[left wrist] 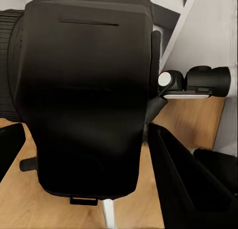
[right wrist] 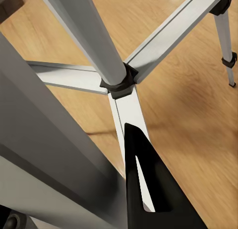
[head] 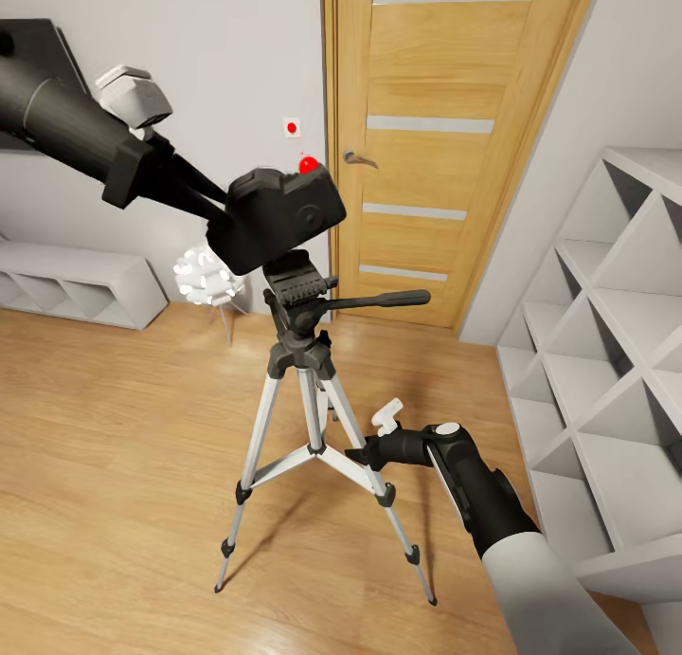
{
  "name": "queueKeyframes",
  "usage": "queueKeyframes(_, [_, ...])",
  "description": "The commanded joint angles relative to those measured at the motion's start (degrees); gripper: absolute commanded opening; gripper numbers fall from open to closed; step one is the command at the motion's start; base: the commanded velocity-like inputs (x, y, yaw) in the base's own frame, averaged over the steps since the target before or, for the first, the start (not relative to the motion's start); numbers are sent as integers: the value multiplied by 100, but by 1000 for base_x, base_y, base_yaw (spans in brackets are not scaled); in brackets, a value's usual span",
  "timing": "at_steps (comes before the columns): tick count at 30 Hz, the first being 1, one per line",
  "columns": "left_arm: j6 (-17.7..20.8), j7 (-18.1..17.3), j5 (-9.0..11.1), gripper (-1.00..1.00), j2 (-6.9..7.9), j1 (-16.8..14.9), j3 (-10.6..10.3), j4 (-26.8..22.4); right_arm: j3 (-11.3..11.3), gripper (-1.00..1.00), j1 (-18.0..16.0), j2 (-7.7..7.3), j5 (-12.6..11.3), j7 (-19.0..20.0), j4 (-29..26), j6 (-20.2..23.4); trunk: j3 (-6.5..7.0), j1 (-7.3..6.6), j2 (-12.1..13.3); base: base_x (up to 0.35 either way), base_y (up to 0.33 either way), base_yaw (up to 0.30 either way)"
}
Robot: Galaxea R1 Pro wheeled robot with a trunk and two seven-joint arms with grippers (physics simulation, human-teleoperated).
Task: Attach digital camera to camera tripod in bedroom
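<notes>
My left gripper (head: 223,211) is shut on the digital camera (head: 279,214), a black chunky body with a red dot on top. It holds the camera tilted right over the black head of the camera tripod (head: 301,352); whether the two touch is unclear. In the left wrist view the camera (left wrist: 84,100) sits between both fingers (left wrist: 188,184). The tripod stands on the plank floor, its side handle pointing right. Lower down, my right gripper (head: 365,451) is closed on a silver leg. In the right wrist view one finger (right wrist: 144,189) presses beside that leg, near the tripod's brace hub (right wrist: 119,82).
This is the bedroom: a wooden door (head: 445,143) stands behind the tripod. White cubby shelves (head: 606,352) line the right wall. A low white shelf (head: 76,290) and a white spiky lamp (head: 204,276) sit at the back left. Open floor lies in front.
</notes>
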Motion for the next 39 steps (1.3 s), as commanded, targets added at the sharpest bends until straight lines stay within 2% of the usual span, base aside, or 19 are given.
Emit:
queueKeyframes(1, [23,-21,96,-100,13,-17,-105,0,-4,-100,-5,5,100,36,-3,19,-11,4,-11,0,0,0])
queueKeyframes(2, [23,-21,168,-100,24,-17,-202,0,-2,-100,-5,6,102,36,-3,21,-11,4,-11,0,0,0])
queueKeyframes(5, [23,-21,215,-100,40,-17,-268,5,-1,-100,-5,6,103,36,-3,20,-11,4,-11,0,0,0])
queueKeyframes(16, [23,-10,243,-100,39,-17,-312,41,0,-100,-5,3,109,36,-3,19,-11,4,-11,0,0,0])
queueKeyframes(20, [23,123,247,-100,47,-17,-309,40,0,-100,-5,-1,109,36,-3,19,-11,4,-11,0,0,0])
queueKeyframes(25, [23,565,258,-100,48,-17,-306,34,0,-100,-5,-2,109,36,-4,19,-11,4,-11,0,0,0])
queueKeyframes(32, [23,765,292,-100,39,-17,-305,51,0,-100,-5,-2,115,36,-9,19,-11,4,-11,0,0,0])
queueKeyframes(39, [23,800,551,-100,47,-17,-305,34,0,-100,-5,-2,118,36,-10,19,-11,4,-11,0,0,0])
